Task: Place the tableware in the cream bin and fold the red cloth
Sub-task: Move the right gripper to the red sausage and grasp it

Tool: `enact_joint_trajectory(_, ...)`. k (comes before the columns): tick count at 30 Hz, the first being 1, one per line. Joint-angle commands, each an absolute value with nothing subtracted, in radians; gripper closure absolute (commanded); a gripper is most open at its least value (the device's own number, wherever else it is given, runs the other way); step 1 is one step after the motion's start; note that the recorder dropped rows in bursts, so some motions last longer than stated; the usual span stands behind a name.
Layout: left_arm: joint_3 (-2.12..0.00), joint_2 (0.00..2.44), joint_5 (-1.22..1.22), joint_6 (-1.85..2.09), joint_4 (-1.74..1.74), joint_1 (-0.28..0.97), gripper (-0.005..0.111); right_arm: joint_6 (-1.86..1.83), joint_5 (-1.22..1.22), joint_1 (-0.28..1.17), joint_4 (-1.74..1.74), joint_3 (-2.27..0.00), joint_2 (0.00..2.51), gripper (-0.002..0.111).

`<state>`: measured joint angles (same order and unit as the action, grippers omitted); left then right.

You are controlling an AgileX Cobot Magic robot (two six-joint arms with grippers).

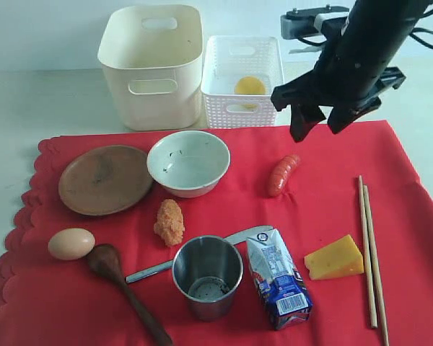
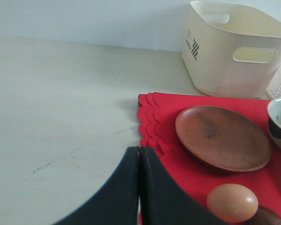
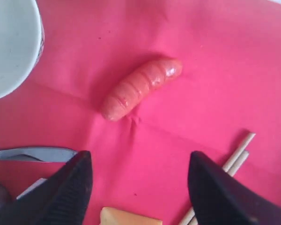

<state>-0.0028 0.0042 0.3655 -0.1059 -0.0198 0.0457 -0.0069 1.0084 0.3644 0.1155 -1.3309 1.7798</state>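
The right fingers are hanging over the far right part of the red cloth, spread wide with nothing between them. A sausage is lying on the cloth just below them. In the right wrist view it is sitting ahead of the gap, slanted across it. That is food, not tableware.

The tableware nearest this arm is the pair of pale wooden chopsticks. In the exterior view they are lying side by side on the cloth, to the right of the fingers and nearer the camera, with their long axis running far to near. Their far ends are showing just beside one finger in the wrist view. Taking them would, I judge, mean shifting toward the cloth's right edge and closing across the sticks, not along them.

The left fingers are pressing together, holding nothing, over the bare surface just off the cloth's scalloped corner. That arm is closer to the brown round plate, the dark wooden spoon, the white speckled bowl, the metal knife and the steel cup.

All of these are sitting on the flat, unfolded cloth. The cream bin is standing beyond its far edge, behind the plate and bowl, and no tableware is showing inside it.
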Motion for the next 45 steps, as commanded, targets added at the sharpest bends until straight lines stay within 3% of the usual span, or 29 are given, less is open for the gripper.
enact_joint_trajectory(1,0.000,0.000,0.356,-0.108,-0.024,0.042,0.107,0.000,0.929,0.361,0.202,-1.278,1.770,0.051)
enact_joint_trajectory(17,0.000,0.000,0.356,-0.108,-0.024,0.042,0.107,0.013,0.825,0.361,0.278,-1.241,1.912,0.042)
enact_joint_trajectory(45,0.000,0.000,0.356,-0.108,-0.024,0.042,0.107,0.054,0.689,0.361,0.258,-1.276,2.024,0.043)
